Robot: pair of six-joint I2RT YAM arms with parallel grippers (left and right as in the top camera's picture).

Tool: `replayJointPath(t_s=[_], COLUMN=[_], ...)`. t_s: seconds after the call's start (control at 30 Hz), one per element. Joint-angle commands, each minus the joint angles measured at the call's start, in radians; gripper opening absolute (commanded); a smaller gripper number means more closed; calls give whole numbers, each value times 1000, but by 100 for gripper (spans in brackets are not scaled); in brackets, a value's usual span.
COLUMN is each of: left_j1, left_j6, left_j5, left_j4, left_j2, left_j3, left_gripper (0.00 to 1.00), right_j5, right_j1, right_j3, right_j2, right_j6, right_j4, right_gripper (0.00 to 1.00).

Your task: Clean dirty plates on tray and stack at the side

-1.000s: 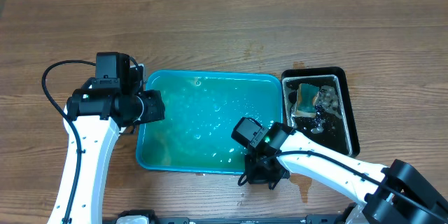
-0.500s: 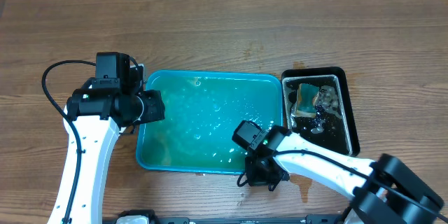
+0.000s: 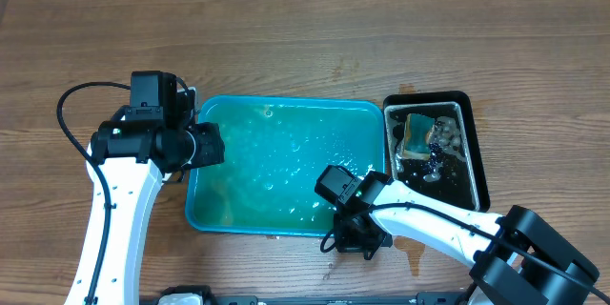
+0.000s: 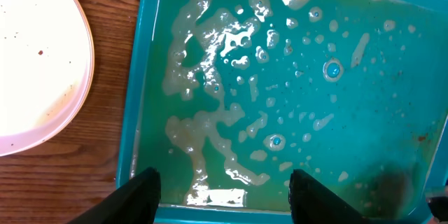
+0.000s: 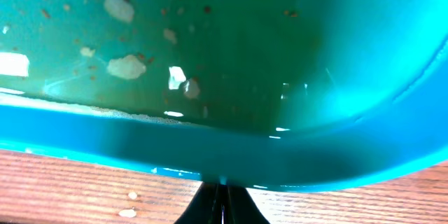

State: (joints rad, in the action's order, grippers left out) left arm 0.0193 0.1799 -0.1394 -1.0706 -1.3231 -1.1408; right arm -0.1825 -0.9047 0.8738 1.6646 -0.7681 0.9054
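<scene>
While sudsy — the tray [image 3: 286, 103]; sponge [image 3: 416, 133] in black tray [image 3: 474, 152].

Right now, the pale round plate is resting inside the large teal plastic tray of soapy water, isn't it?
No. The pale round plate is resting outside the large teal plastic tray of soapy water, on the wooden table beside its rim, as the left wrist view shows.

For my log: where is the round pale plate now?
In the left wrist view, upper left, the round pale plate lies on the wooden table just outside the teal plastic tray's rim.
</scene>
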Motion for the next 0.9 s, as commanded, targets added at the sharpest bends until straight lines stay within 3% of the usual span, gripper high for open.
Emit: replayJointPath(t_s=[0.0,0.47,0.87], left_j1=[-3,-3,-3], left_j6=[-16,-16,-16], left_j5=[-8,-8,-8], left_j4=[-3,-3,5], left_j2=[-1,-1,-1], left_j3=[-13,-13,-13], left_gripper=[60,60,61], right_j5=[59,106,-146], right_j1=[10,39,-32], right_j3=[-1,54,57], right_j2=[2,2,2], right_j6=[-24,18,114], right_j4=[-10,-25,-128], right_gripper=[4,4,4])
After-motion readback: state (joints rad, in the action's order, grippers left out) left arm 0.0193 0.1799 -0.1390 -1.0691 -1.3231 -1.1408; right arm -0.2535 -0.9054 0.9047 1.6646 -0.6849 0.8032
